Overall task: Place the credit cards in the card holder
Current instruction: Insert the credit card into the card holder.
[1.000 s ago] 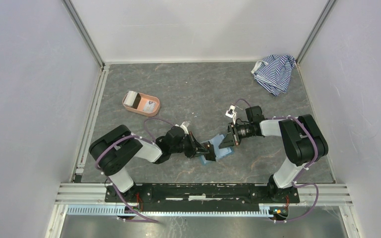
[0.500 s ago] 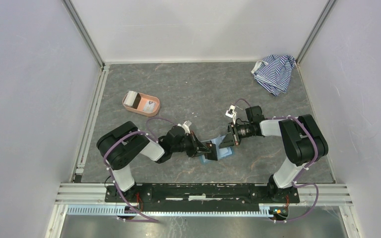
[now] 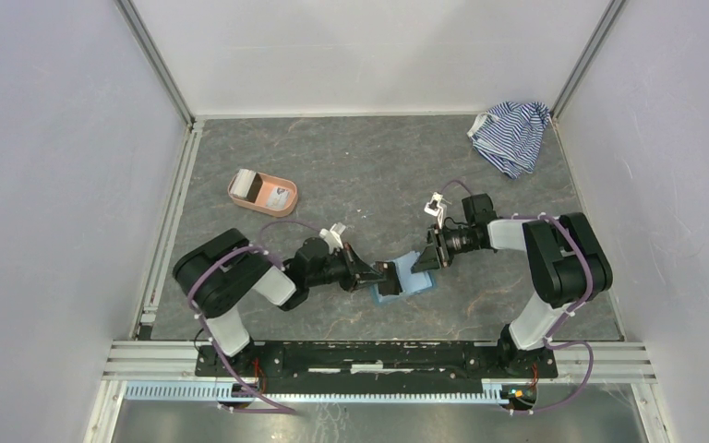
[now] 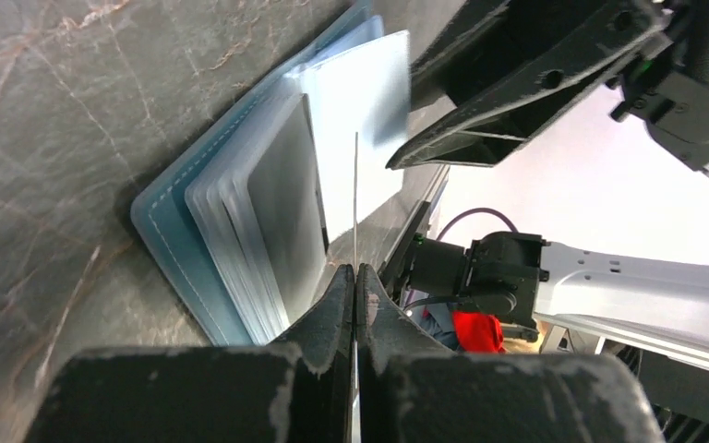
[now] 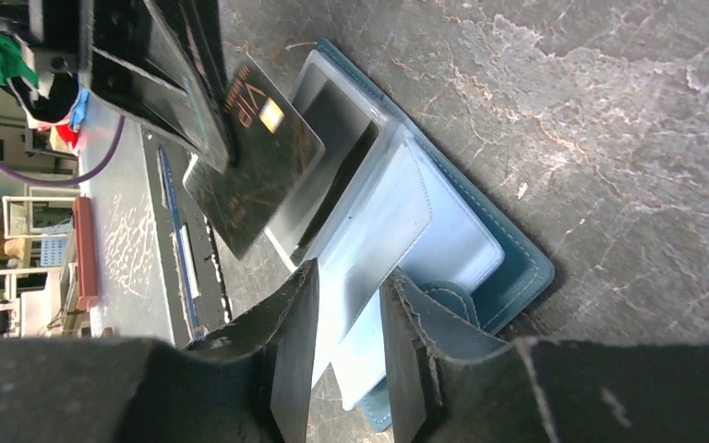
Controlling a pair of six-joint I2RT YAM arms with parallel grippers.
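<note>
The left fingers (image 4: 355, 275) are clenched on a dark credit card (image 5: 254, 157), which is held edge-up with its lower corner just over an open pocket. The right fingers (image 5: 351, 277) have been eased apart over the last second. They now stand parted astride a clear sleeve (image 5: 378, 221), and no pinch on it is evident. The left wrist has also been straightened, so the card is now aimed more directly at the pocket. By this reading, insertion is in hand but not yet done. The card holder (image 3: 404, 277) lies spread open on the surface (image 5: 609, 111) between both sets of fingers, touching the right ones. Well away to the far left, a salmon-pink tray (image 3: 240, 197) holds further cards (image 3: 280, 196).
</note>
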